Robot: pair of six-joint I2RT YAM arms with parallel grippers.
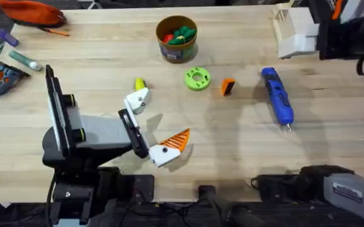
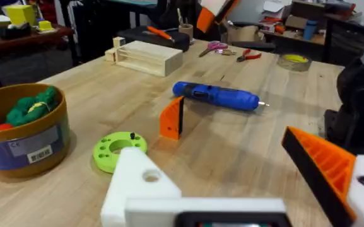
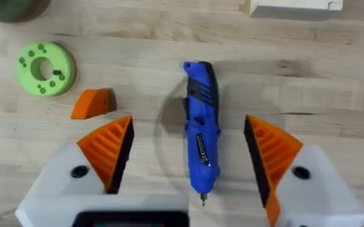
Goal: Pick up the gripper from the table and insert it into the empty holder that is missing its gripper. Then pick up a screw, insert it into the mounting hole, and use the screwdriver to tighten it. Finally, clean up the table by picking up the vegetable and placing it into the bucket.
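Right gripper (image 3: 188,164) fingers wide apart, empty, over screwdriver (image 3: 200,129). Left gripper (image 1: 150,126) spread, empty. Orange gripper (image 1: 228,86) lies on bench beside it; grabbing the screwdriver first likely leaves the holder (image 1: 137,101) unfilled.

Overhead looks down; wrists share screwdriver (image 2: 216,96).

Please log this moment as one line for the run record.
stage: start, nothing held | left gripper: open, one pad missing | right gripper: open above screwdriver | orange gripper pad: on table | vegetable: outside bucket
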